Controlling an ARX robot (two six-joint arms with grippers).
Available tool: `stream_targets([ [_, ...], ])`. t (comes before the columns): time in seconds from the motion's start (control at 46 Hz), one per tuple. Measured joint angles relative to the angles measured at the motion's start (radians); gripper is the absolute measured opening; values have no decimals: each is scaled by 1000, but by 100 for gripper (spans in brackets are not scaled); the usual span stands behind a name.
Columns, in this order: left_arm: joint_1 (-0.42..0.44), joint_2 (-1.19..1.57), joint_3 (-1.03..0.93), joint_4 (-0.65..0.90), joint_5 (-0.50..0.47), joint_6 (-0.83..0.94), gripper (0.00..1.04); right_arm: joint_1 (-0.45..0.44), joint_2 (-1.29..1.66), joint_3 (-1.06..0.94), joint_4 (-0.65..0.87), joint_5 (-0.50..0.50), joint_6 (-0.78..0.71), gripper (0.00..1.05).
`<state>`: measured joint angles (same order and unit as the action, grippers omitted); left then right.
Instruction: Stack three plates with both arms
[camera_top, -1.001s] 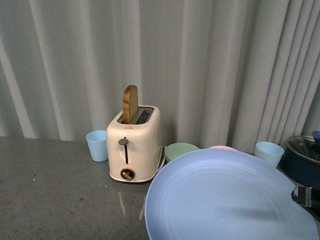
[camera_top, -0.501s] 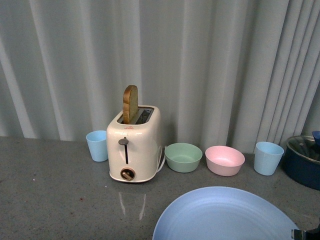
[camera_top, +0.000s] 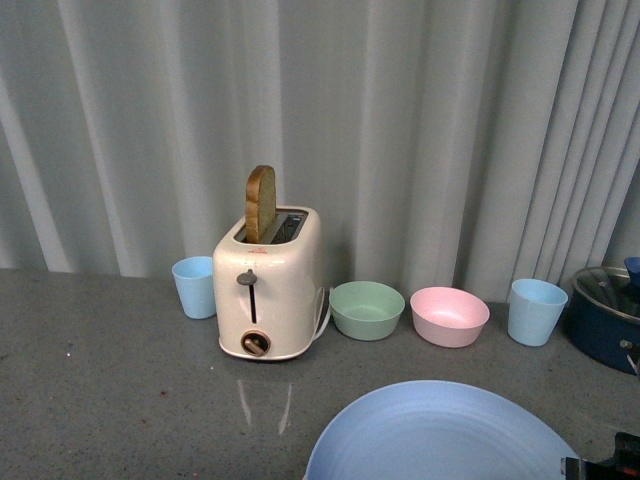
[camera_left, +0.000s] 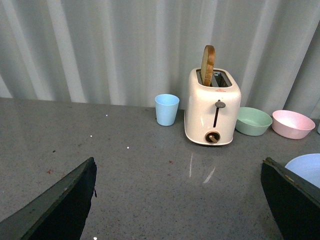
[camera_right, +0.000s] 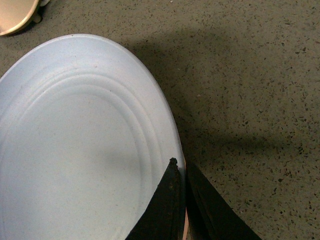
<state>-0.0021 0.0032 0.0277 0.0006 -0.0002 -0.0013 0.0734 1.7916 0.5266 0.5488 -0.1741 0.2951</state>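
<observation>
Right pincer (camera_right: 182, 200) clamps light blue plate (camera_right: 75, 150) rim; plate near-level.

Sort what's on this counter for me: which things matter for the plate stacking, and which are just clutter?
Job: light blue plate, pinched at its rim by the right gripper.

Clutter: toaster with bread slice, green bowl, pink bowl, two blue cups, dark pot.

A small red mark sits on top of the cream toaster (camera_left: 212, 107), too small and blurred to read; no other lettering, number or sign appears.
</observation>
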Motion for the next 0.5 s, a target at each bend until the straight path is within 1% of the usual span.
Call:
stream_targets([
  [0.501, 0, 0, 0, 0, 0, 0, 98, 47, 50, 34, -33, 0, 8, 3],
])
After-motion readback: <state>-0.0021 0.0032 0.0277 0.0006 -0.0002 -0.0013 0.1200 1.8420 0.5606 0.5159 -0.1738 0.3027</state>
